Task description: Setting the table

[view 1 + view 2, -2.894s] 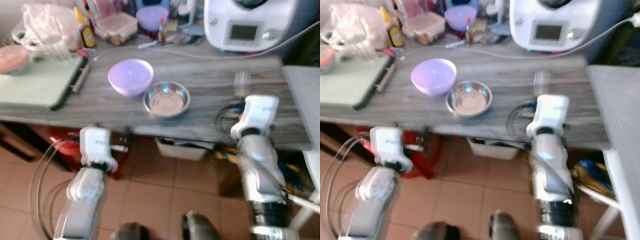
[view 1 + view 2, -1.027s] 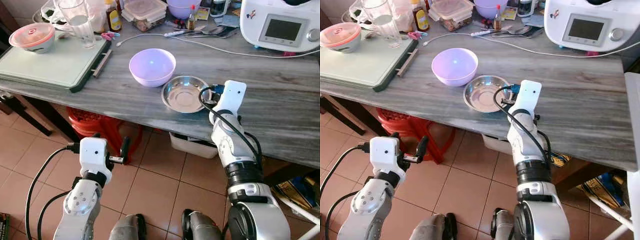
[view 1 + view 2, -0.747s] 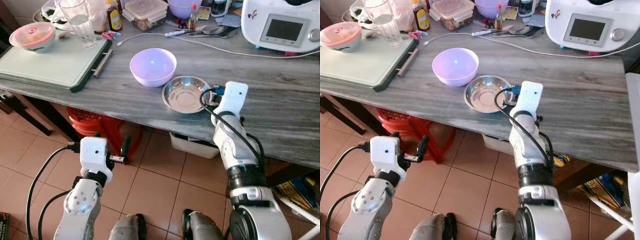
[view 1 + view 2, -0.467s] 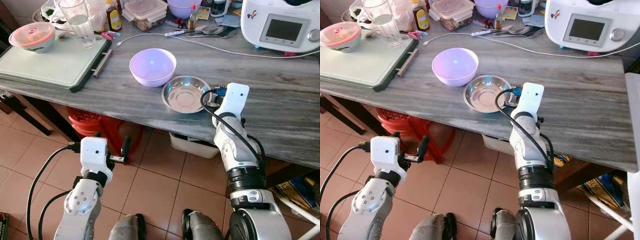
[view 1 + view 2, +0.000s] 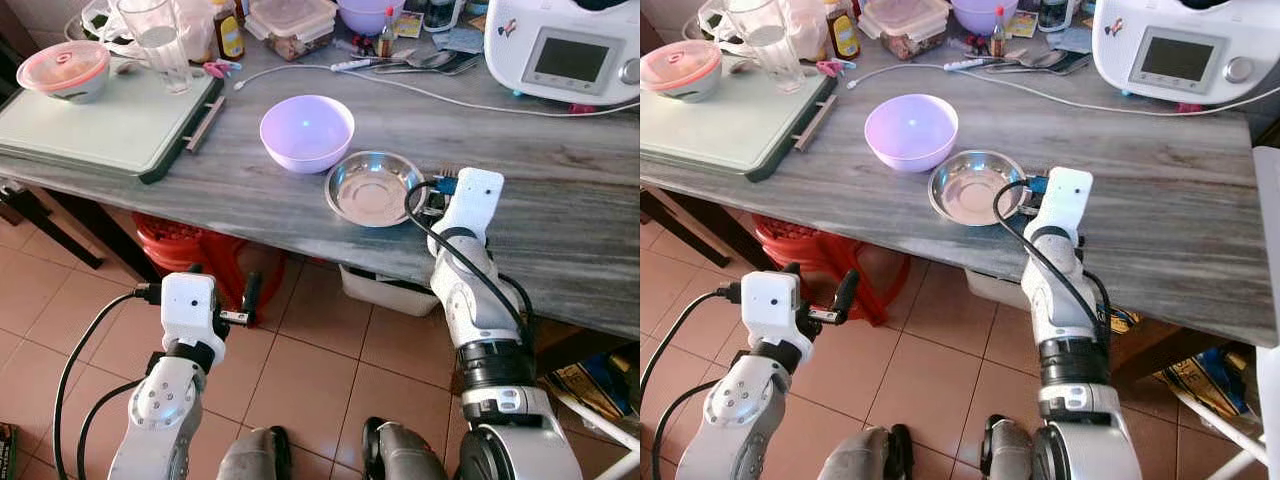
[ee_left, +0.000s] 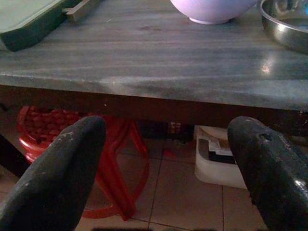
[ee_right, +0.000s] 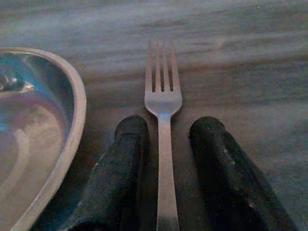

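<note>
Now the right pincer [image 7: 166,144] is lying on the grey wood-grain counter [image 5: 560,180], parted fingers flanking a released silver fork [image 7: 162,115] right of the round steel dish [image 5: 372,187]; earlier frames showed it carrying this. The left pincer [image 6: 163,159] is hanging open, empty.

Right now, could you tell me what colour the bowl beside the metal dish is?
The bowl is pale lilac, clearest in the left eye view.

Steel dish [image 5: 373,187] near tabletop [image 5: 560,205] front edge; fork [image 7: 162,120] just right of it; bowl [image 5: 306,132] behind-left; cutting board [image 5: 105,125] at left end; appliance [image 5: 565,50] back right corner.
</note>
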`<state>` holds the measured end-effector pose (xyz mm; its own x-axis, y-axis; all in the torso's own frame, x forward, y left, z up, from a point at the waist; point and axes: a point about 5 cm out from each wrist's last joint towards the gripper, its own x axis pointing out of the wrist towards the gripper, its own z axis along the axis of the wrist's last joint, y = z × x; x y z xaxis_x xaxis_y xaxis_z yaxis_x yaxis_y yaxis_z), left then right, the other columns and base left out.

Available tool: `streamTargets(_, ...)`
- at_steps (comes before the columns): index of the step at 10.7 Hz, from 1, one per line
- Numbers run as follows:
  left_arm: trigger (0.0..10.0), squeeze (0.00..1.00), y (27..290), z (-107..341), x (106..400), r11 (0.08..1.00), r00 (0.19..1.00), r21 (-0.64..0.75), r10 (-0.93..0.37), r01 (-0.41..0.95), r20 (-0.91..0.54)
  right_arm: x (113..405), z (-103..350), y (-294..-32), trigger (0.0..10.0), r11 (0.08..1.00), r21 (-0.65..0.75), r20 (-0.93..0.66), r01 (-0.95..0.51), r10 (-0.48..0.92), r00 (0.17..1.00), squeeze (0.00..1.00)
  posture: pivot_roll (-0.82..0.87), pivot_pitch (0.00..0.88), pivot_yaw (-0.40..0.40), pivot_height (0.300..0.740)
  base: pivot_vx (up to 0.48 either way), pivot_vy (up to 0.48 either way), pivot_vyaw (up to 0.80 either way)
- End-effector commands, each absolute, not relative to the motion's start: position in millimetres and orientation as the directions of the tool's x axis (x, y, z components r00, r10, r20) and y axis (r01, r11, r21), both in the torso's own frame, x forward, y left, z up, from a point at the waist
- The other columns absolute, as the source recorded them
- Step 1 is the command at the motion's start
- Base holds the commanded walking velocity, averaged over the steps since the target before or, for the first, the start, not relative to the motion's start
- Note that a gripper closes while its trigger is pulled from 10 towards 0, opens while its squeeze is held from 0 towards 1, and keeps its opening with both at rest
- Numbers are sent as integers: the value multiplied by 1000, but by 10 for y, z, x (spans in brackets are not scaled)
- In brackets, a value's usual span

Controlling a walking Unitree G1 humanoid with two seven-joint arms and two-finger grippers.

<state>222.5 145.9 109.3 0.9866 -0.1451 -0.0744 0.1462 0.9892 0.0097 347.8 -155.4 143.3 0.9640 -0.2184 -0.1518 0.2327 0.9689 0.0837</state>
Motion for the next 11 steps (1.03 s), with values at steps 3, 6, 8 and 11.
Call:
streamTargets(3, 10000, 0, 1470, 1069, 2231, 989, 986, 14, -146, 147, -84, 3411, 1359, -1540, 10000, 970, 119, -146, 214, -196, 970, 1000, 52, 205, 71, 740, 0, 0, 0)
streamTargets(6, 10000, 0, 1460, 1067, 2230, 989, 986, 13, -147, 149, -83, 3428, 1478, -1524, 10000, 964, 188, -67, 190, -181, 981, 0, 54, 201, 70, 740, 0, 0, 0)
streamTargets(8, 10000, 0, 1473, 1075, 2233, 989, 987, 19, -143, 145, -78, 3430, 1526, -1528, 10000, 964, 202, -31, 174, -172, 985, 0, 57, 195, 70, 740, 0, 0, 0)
streamTargets(11, 10000, 0, 1496, 1092, 2223, 992, 990, 27, -125, 127, -64, 3323, 1624, -1691, 10000, 984, 27, 76, 174, -176, 981, 0, 57, 185, 62, 740, 0, 0, 0)
